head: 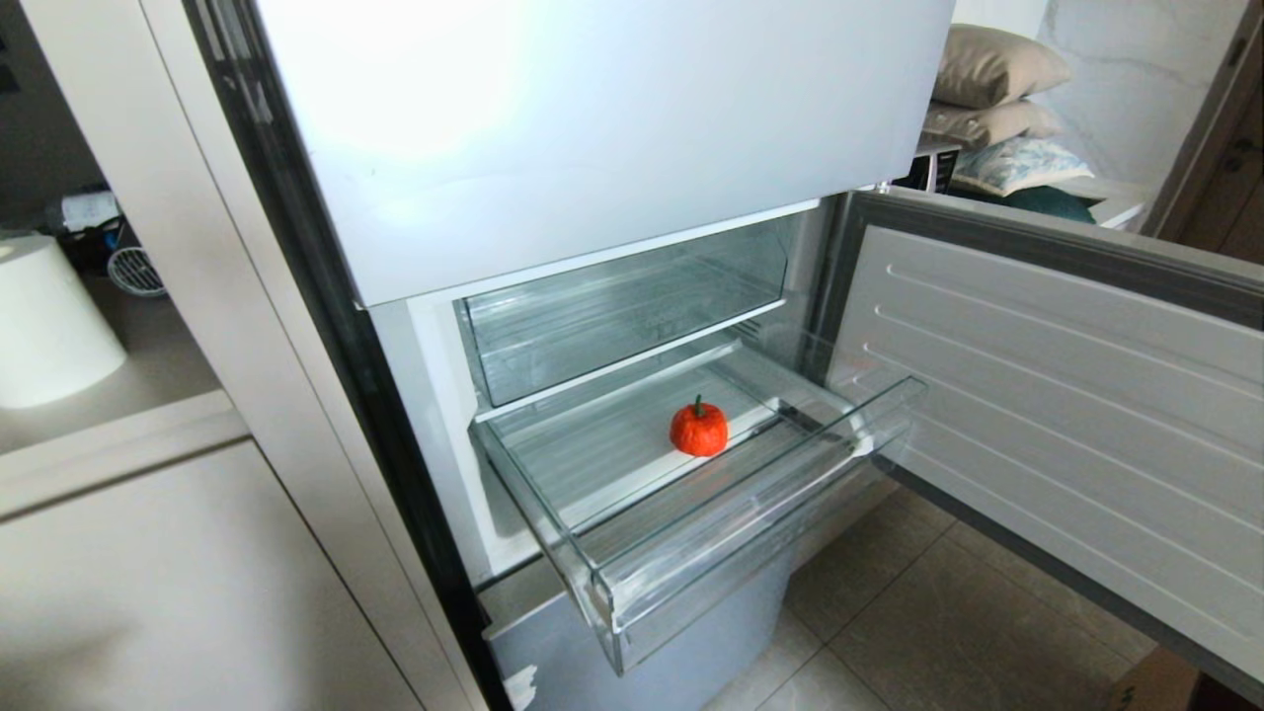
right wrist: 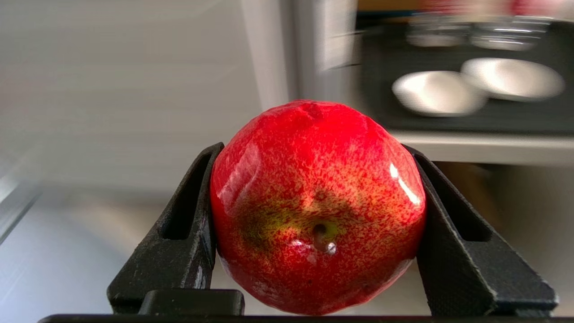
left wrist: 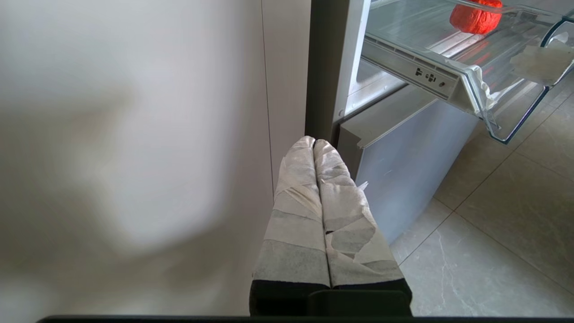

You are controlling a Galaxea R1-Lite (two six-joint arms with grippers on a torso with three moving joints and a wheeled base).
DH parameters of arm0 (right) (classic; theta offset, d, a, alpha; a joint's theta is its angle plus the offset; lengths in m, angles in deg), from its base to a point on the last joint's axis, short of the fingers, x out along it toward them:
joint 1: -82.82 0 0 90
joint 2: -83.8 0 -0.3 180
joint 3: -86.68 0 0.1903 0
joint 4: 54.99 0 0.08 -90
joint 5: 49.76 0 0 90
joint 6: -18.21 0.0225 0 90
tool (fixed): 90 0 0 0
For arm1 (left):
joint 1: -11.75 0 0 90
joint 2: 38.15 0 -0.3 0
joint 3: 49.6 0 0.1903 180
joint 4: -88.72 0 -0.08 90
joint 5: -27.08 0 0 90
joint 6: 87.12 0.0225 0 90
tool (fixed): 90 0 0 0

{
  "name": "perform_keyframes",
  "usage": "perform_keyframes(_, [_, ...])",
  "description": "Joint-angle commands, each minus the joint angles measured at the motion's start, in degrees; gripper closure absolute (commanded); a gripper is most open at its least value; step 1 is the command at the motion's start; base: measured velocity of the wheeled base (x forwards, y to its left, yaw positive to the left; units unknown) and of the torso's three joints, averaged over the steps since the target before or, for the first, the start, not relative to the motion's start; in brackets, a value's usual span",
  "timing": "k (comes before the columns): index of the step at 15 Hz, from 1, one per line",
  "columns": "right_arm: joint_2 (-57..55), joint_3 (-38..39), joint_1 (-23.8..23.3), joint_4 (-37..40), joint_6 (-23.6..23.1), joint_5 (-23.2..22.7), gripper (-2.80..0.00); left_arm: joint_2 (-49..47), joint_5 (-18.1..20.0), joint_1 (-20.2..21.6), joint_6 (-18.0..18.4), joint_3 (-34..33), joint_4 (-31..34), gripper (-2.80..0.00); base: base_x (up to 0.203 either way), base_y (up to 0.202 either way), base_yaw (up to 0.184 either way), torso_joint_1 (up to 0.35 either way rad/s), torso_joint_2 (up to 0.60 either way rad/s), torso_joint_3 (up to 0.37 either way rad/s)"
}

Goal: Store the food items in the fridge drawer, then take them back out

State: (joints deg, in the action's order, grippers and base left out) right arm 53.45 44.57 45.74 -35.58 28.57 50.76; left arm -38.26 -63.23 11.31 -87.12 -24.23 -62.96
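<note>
Your right claw (right wrist: 316, 215) is pinching a glossy red apple (right wrist: 316, 206), one black finger on each side; neither shows in the head view. The lumpy orange-red fruit (head: 699, 429) sits on the ribbed floor of the pulled-out fridge drawer (head: 750, 533), centre frame, under a second clear drawer (head: 622, 306). Fridge door (head: 1047, 395) hangs open at right. Left claw (left wrist: 314, 146), taped fingers pressed together, is parked low by the fridge's corner.

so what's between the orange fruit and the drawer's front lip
Nothing: in the head view, only bare ribbed drawer floor lies between the orange fruit and the fridge drawer front lip.
</note>
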Motion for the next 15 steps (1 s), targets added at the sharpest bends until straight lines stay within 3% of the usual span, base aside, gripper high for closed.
perform_keyframes(1, [-8.83, -1.43, -12.75, -2.84, 0.26, -3.01, 0.0, 0.02, -0.05, 0.0, 0.0, 0.02, 0.05, 0.0, 0.0, 0.0, 0.0, 0.0, 0.0, 0.0])
perform_keyframes(4, [-16.77, -4.51, -31.65, -6.87, 0.57, -13.73, 0.0, 0.02, -0.05, 0.0, 0.0, -0.03, 0.05, 0.0, 0.0, 0.0, 0.0, 0.0, 0.0, 0.0])
perform_keyframes(7, [-29.07, -8.48, -42.18, -11.33, 0.99, -19.69, 0.0, 0.02, -0.05, 0.0, 0.0, 0.02, 0.05, 0.0, 0.0, 0.0, 0.0, 0.0, 0.0, 0.0])
perform_keyframes(10, [-42.24, -13.74, -46.95, -14.65, 1.4, -21.66, 0.0, 0.02, -0.05, 0.0, 0.0, 0.02, 0.05, 0.0, 0.0, 0.0, 0.0, 0.0, 0.0, 0.0])
perform_keyframes(15, [-62.74, -24.86, -48.37, -15.77, 3.37, -26.91, 0.0, 0.02, -0.05, 0.0, 0.0, 0.02, 0.05, 0.0, 0.0, 0.0, 0.0, 0.0, 0.0, 0.0])
